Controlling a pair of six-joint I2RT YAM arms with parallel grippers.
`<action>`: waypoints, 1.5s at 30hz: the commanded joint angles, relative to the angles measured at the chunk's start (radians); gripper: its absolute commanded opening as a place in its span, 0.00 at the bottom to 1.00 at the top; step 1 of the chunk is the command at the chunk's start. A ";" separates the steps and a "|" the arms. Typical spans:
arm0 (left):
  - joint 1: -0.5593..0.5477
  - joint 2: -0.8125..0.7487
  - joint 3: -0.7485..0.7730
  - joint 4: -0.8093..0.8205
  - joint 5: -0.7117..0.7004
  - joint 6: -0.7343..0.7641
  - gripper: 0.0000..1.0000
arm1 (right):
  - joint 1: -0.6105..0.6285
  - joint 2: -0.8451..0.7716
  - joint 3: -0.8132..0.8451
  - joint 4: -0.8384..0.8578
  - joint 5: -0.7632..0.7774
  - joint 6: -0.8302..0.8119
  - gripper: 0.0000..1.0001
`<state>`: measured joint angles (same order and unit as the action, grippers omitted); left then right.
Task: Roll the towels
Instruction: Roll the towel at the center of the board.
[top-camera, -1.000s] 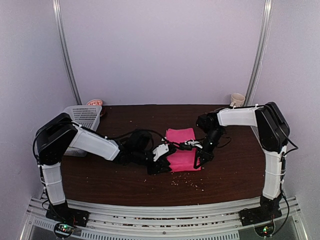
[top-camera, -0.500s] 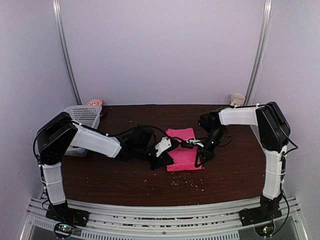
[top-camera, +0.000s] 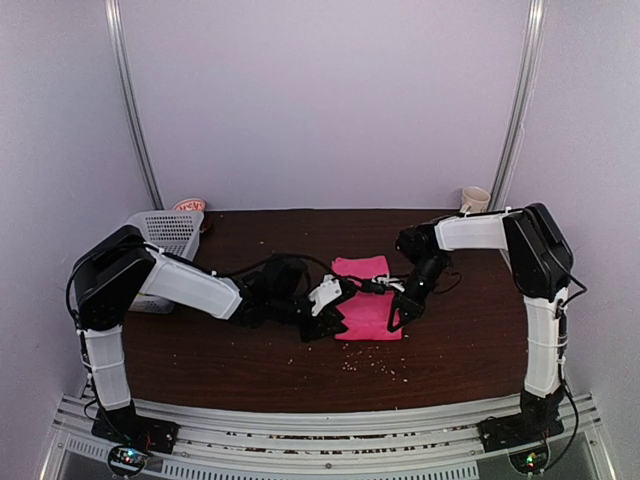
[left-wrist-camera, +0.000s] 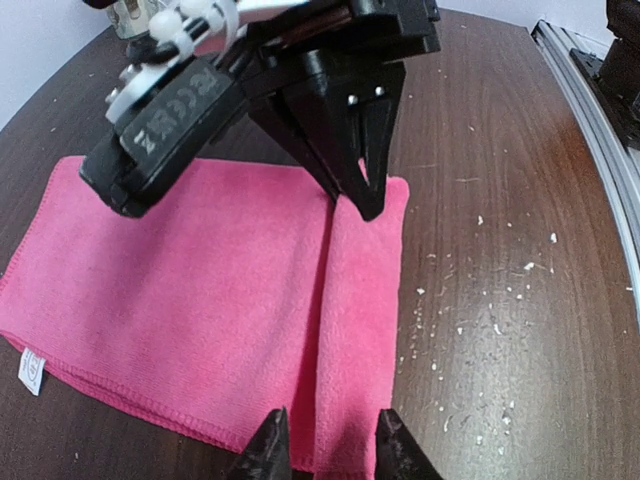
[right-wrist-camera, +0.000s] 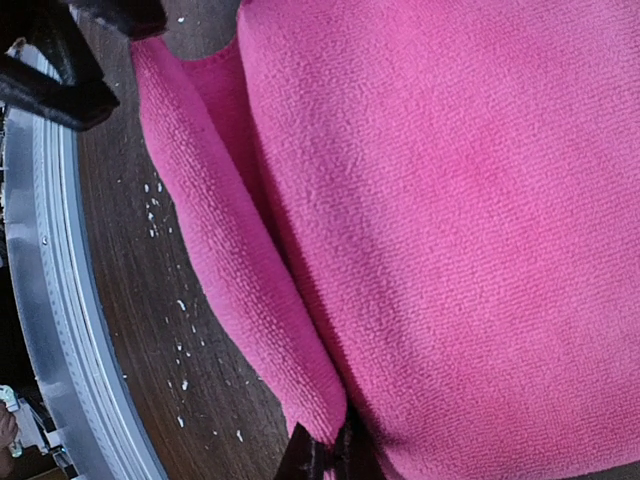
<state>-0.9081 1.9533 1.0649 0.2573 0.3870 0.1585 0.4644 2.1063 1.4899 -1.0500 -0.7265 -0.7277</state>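
Dark brown wood makes up the table (top-camera: 220, 350) that fills most of the overhead view. On its far left corner stands a white lattice basket (top-camera: 170, 230).

At the middle of the table the pink towel (top-camera: 365, 310) lies flat, and its edge nearest my bases is turned over into a narrow rolled strip (left-wrist-camera: 355, 330). Both my arms reach in low to meet at it, the left from the left side and the right from the right.

My left gripper (left-wrist-camera: 330, 455) has its fingers apart, one on either side of the near end of that strip. My right gripper (right-wrist-camera: 325, 458) has its fingers closed together. Their tips are down on the towel at the other end of the strip, where the roll meets the flat cloth.

A cream mug (top-camera: 475, 199) sits at the far right corner. White crumbs (left-wrist-camera: 480, 300) are scattered on the wood beside the roll. A small white tag (left-wrist-camera: 31, 371) sticks out from one corner of the towel.
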 joint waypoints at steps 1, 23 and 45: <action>-0.028 0.019 0.056 0.026 -0.074 0.020 0.29 | -0.006 0.030 0.035 0.010 0.029 0.034 0.00; -0.058 0.158 0.119 -0.006 -0.290 0.022 0.27 | -0.022 0.047 0.047 0.016 0.063 0.051 0.00; -0.066 0.189 0.105 -0.016 -0.266 0.050 0.26 | -0.065 -0.232 -0.033 0.114 0.131 -0.070 0.33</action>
<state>-0.9699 2.1151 1.1896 0.2829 0.1108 0.1917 0.4213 2.0064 1.5124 -1.0214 -0.6239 -0.7395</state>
